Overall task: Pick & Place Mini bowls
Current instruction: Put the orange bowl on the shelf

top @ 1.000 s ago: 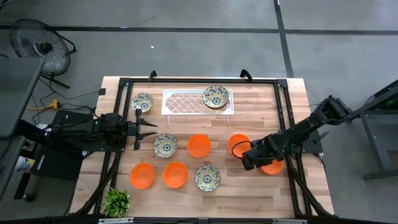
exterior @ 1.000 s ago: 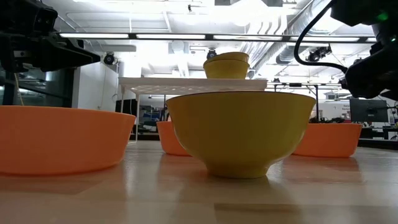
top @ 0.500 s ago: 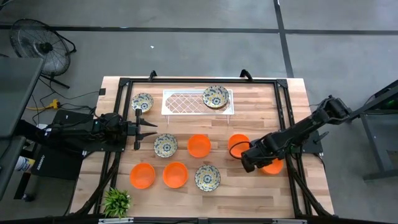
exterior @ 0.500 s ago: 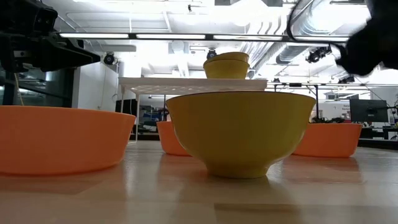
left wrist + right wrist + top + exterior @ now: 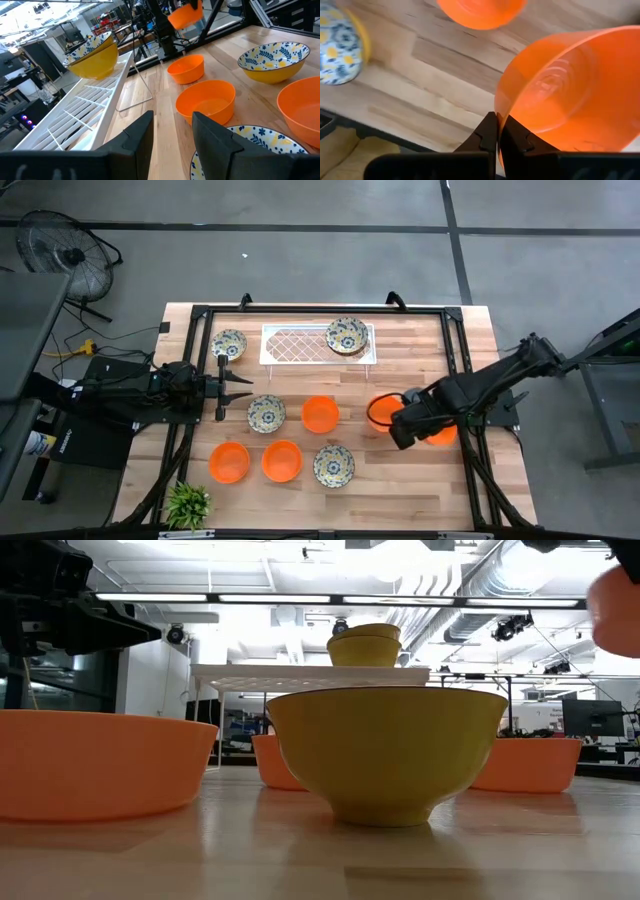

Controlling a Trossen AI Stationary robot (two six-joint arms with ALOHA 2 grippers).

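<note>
Your right claw (image 5: 496, 131) was pinched shut on the rim of an orange bowl (image 5: 570, 95), apparently lifted clear of the tabletop (image 5: 420, 345) beside another orange bowl (image 5: 381, 411). Your left claw (image 5: 170, 135) waited with fingers apart near a patterned bowl (image 5: 266, 413).

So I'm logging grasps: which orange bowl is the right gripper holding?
The orange bowl at the table's right side, pinched by its rim in the right gripper and lifted; the other four orange bowls sit untouched on the table.
</note>
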